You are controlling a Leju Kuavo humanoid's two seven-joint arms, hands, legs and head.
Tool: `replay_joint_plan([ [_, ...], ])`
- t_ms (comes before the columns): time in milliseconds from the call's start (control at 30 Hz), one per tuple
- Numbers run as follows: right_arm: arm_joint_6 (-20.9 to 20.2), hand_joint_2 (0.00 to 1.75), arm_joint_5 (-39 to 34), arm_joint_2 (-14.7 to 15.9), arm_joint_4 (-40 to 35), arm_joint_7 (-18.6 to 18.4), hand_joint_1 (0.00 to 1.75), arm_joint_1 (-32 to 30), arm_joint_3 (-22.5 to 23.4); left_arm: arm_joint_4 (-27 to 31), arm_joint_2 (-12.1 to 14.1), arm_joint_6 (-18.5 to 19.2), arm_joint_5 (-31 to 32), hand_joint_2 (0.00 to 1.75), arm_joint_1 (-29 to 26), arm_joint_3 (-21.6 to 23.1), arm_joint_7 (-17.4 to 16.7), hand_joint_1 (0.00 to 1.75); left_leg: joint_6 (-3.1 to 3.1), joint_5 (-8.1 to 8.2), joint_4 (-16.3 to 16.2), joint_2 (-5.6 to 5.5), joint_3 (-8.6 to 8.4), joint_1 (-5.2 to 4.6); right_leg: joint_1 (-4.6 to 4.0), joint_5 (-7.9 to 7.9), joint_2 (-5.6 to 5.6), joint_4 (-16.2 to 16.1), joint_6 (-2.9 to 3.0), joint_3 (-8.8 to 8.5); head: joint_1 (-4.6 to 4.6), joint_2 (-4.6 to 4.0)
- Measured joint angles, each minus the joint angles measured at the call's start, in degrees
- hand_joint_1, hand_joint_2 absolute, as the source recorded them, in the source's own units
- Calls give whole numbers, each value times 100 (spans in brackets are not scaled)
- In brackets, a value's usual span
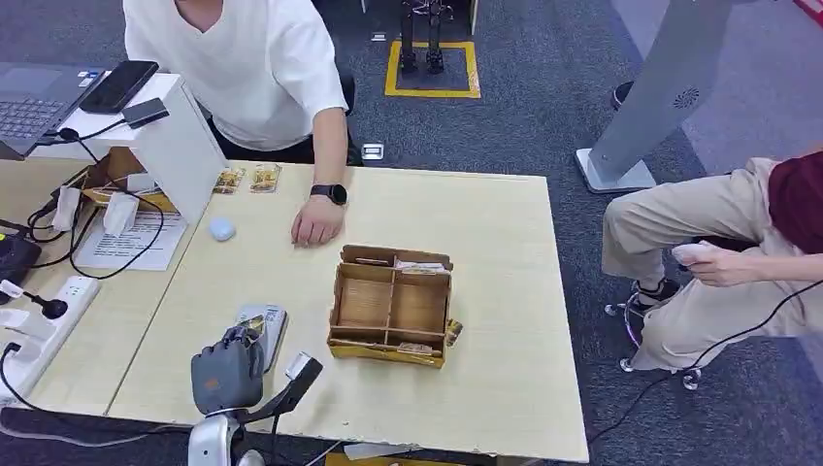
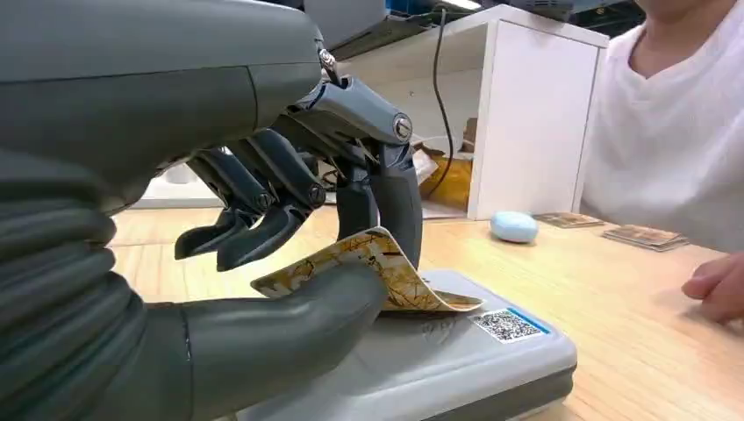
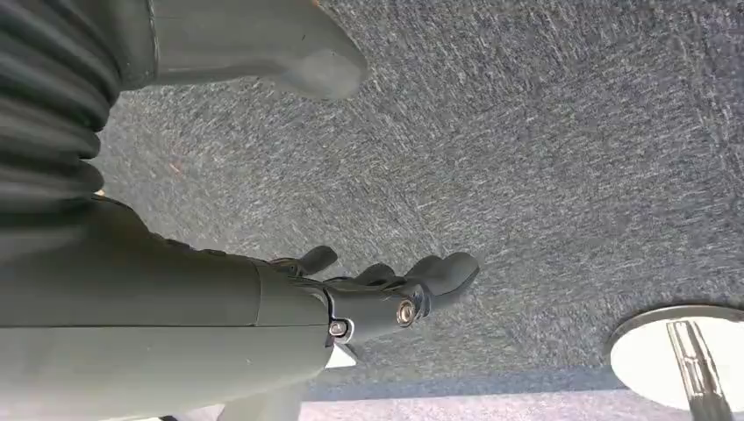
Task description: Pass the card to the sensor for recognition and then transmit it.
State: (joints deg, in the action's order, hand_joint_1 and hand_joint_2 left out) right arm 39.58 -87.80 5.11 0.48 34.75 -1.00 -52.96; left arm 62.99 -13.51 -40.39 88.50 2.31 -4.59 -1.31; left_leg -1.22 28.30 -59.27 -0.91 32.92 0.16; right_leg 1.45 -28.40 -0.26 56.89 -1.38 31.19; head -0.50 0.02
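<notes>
My left hand (image 1: pixel 228 374) hovers over the grey sensor box (image 1: pixel 265 325) near the table's front left. In the left wrist view my left hand (image 2: pixel 263 237) pinches a brown patterned card (image 2: pixel 386 272) between thumb and fingers. The card bends and its far edge lies on the top of the sensor (image 2: pixel 456 355), next to a QR code label (image 2: pixel 506 325). My right hand (image 3: pixel 377 294) hangs over grey carpet with fingers apart and nothing in it.
A cardboard divided box (image 1: pixel 391 306) stands at the table's middle. A person in white rests a hand (image 1: pixel 315 221) on the table behind it. A pale blue oval (image 1: pixel 222 229) and more cards (image 1: pixel 247 179) lie at the back left. Another person sits at the right.
</notes>
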Motion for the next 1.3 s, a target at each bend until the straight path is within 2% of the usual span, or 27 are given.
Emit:
replay_joint_plan([
  [200, 0, 175, -13, 0, -2, 0, 0, 1, 0, -33, 26, 0, -37, 175, 12, 41, -7, 175, 0, 0, 0, 0, -3, 0, 0, 0, -1, 0, 0, -4, 2, -2],
  [300, 0, 175, -28, 0, 0, 0, 0, 1, 0, -24, 33, -2, -615, 175, 14, 66, 147, 175, 0, 0, 0, -1, -6, 0, 0, 0, -2, 0, 0, -6, 2, 0],
  [367, 0, 175, -44, 0, 0, 13, 0, -6, 0, 110, 13, -7, -1330, 175, 9, 66, 512, 175, 0, 0, 0, -1, -6, 0, 0, 0, -1, 0, 0, -6, 0, 0],
  [500, 0, 175, -103, 0, 0, 48, 0, -24, 11, 534, -122, -7, -2930, 175, 95, 63, 1606, 175, -1, -2, -1, -7, -4, 0, 0, 0, -10, 0, 0, -5, 2, 0],
  [533, 0, 175, -105, 0, 0, 66, 0, -24, 11, 640, -180, -4, -3253, 175, 139, 63, 1872, 175, -2, -2, -1, -7, -3, 0, 0, 1, -10, 0, 0, -6, 2, 0],
  [600, 0, 175, -118, 2, 0, 79, 0, -23, 11, 809, -254, -2, -3550, 175, 274, 63, 2134, 175, -2, -2, -1, -4, -4, 0, 0, 2, -7, 0, 1, -6, 4, 0],
  [867, 0, 175, -122, 2, 0, 63, 0, -15, -7, 1174, -282, 2, -3598, 175, 662, 63, 2162, 175, -2, -2, -2, -3, -2, 0, 0, 3, -6, 0, 2, -2, 0, 0],
  [1033, 0, 175, -101, 2, 0, -35, 0, 31, -96, 1172, -271, 11, -3419, 175, 1079, 66, 1788, 175, -1, -3, -2, -3, -2, 0, -1, 4, -6, 1, 3, -3, 2, 0],
  [1300, 0, 175, -98, 2, 0, -61, 0, 70, -201, 1169, -256, 15, -3386, 175, 1354, 66, 1729, 175, -1, -3, -2, -3, -2, 0, 0, 4, -5, 0, 3, -2, 2, -2],
])
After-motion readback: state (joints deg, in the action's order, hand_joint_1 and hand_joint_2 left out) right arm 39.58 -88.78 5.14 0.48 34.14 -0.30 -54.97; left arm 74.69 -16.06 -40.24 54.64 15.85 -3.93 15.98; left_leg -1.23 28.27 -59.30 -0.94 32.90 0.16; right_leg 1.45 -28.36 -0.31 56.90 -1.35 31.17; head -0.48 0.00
